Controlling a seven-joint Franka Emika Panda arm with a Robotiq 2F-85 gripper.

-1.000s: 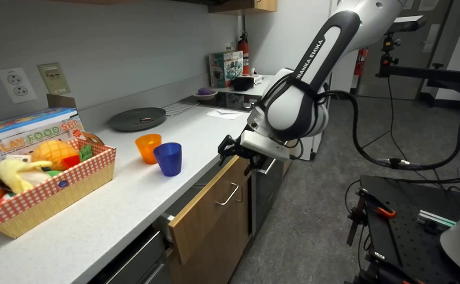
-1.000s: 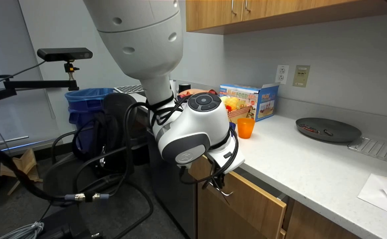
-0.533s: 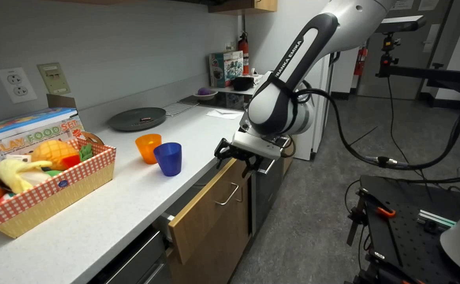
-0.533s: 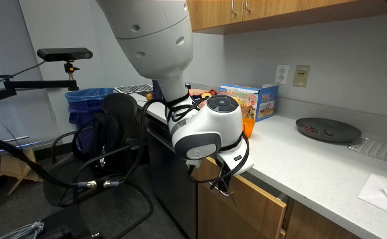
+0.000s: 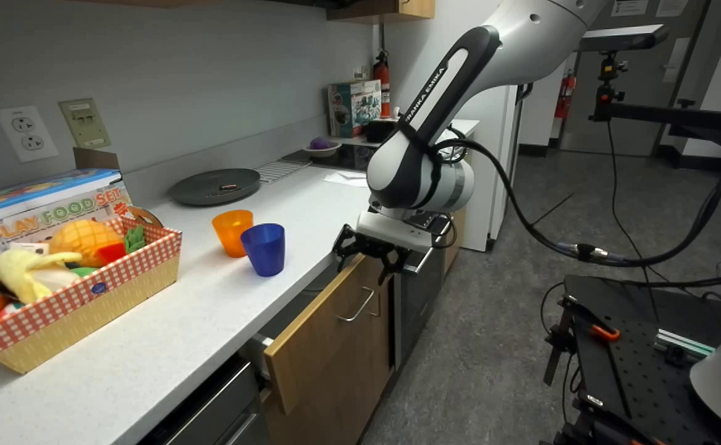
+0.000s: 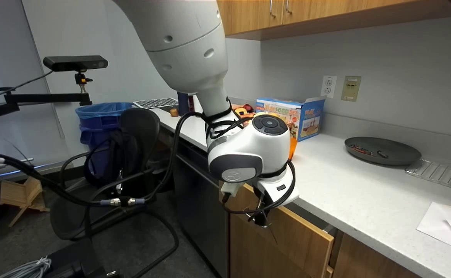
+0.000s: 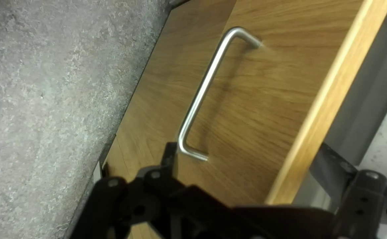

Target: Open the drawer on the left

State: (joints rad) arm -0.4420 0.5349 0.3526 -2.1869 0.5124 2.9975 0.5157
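Observation:
The drawer (image 5: 314, 346) has a light-brown wood front and stands partly open under the counter; it also shows in an exterior view (image 6: 289, 239). Its silver bar handle (image 5: 362, 307) fills the middle of the wrist view (image 7: 206, 83). My gripper (image 5: 362, 273) is open and empty at the drawer front's top edge. In the wrist view, one finger of the gripper (image 7: 249, 151) is outside the front beside the handle's near end, the other beyond the top edge over the drawer's inside. I cannot tell whether they touch. In an exterior view the fingers (image 6: 262, 219) are mostly hidden.
The white counter (image 5: 292, 228) overhangs the drawer. An orange cup (image 5: 232, 233), a blue cup (image 5: 264, 250) and a toy-food basket (image 5: 97, 312) stand on it. Dark-fronted appliances flank the drawer (image 5: 236, 395), (image 5: 421, 303). A dark pan (image 6: 382, 150) sits farther back.
The arm and open gripper have moved down and along the drawer front, so the fingers are lower about its top edge. The drawer has not visibly moved.

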